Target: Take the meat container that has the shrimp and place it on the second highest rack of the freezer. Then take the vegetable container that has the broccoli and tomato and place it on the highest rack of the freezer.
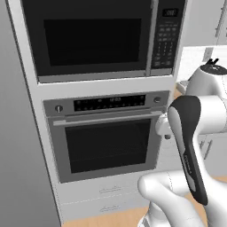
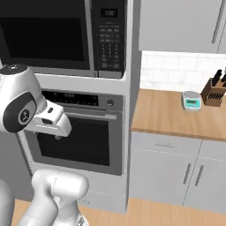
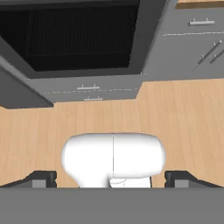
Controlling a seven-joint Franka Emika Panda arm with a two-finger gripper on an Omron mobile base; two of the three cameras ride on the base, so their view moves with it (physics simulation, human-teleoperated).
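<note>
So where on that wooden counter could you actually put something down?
The wooden counter is bare from the oven cabinet's side up to the small scale. The far right corner is crowded: the scale sits right beside the knife block. In the hand view, the wooden floor below the drawers also looks bare.

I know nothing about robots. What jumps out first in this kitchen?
A tall grey column holds a black-windowed microwave above a wall oven, dead ahead. The white arm rises in front. To the right, a wooden counter carries a small scale and knife block.
</note>
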